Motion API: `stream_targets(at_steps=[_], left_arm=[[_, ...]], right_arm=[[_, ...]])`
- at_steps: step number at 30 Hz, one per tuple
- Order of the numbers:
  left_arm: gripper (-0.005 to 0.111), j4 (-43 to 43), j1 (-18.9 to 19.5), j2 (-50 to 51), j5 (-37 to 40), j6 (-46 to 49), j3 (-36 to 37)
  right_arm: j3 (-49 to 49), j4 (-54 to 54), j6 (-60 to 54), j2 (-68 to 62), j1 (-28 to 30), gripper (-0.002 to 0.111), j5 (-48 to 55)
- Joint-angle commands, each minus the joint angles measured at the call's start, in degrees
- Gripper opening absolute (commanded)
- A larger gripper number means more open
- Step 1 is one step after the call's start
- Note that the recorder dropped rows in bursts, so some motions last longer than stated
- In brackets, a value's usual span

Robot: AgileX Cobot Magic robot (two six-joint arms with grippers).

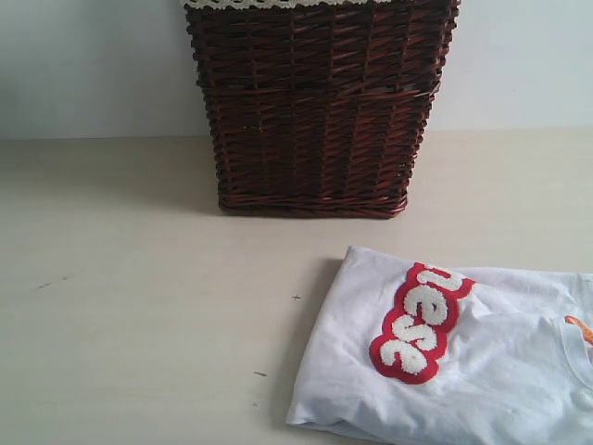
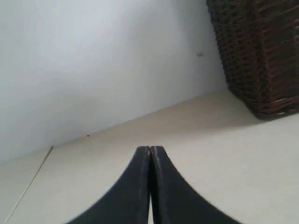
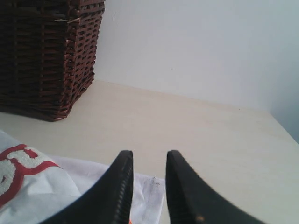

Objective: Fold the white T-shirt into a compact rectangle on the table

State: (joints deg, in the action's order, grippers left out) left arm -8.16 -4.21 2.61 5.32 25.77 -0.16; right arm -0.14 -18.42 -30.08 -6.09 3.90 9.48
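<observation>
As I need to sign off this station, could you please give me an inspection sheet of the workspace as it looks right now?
Surface: table, pale cream and flat, with a few tiny dark specks.
Job's things: white T-shirt lies on the table at the near right of the exterior view and appears folded over. Its red-outlined letters face up, its orange neck tag shows, and it runs out of frame.
Clutter: dark brown wicker basket stands upright at the back, apart from the shirt, with white lace trim at its rim.
Grippers: left gripper shut, empty, over bare table. Right gripper open, nothing between its tips, over the shirt's edge.
Cables: nothing seen.
Surroundings: plain pale wall behind the table.
</observation>
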Motion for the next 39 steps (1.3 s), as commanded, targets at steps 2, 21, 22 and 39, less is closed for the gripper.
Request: stream_targets(at_steps=[2,21,22,39], left_arm=[[0.000,-3.3,0.9,-2.6,14.9,-2.8,0.2],[0.000,-2.3,1.8,-2.6,15.1,-23.0,0.2],[0.000,-1.4,2.4,-2.6,15.2,-29.6,0.2],[0.000,3.0,9.7,-2.6,15.4,-33.2,0.2]], right_arm=[[0.1,-0.1,0.0,0.0,0.3,0.025,-0.5],[0.1,-0.1,0.0,0.0,0.3,0.025,-0.5],[0.1,-0.1,0.0,0.0,0.3,0.025,-0.5],[0.1,-0.1,0.0,0.0,0.3,0.025,-0.5]])
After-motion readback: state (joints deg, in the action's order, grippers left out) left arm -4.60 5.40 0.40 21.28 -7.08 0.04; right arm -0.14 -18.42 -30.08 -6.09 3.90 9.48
